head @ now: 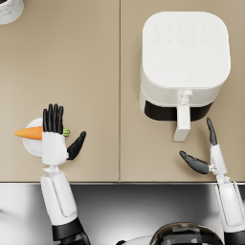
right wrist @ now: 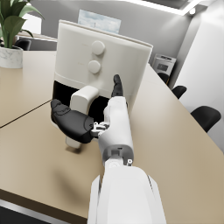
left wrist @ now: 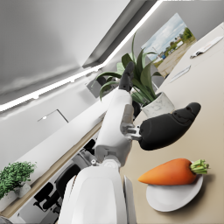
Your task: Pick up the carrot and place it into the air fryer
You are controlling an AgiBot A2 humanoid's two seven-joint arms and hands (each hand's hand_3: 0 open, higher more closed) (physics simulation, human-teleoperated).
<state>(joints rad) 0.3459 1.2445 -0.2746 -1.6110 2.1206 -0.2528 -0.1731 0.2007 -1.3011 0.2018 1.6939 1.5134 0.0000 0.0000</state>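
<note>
An orange carrot (head: 29, 133) with a green stub lies on a small white plate (head: 29, 146) at the table's left front; the left wrist view shows the carrot (left wrist: 168, 172) resting across the plate (left wrist: 175, 197). My left hand (head: 56, 133) hovers over it, fingers straight, thumb spread, holding nothing. The white air fryer (head: 184, 57) stands at the right, its drawer handle (head: 182, 122) pointing toward me. My right hand (head: 206, 152) is open just in front of that handle (right wrist: 81, 98), thumb spread, not touching it.
A white plant pot (head: 9, 9) sits at the far left corner of the tan table. The table's front edge (head: 119, 182) runs just behind both wrists. Office chairs (right wrist: 205, 117) stand beyond the table's right side.
</note>
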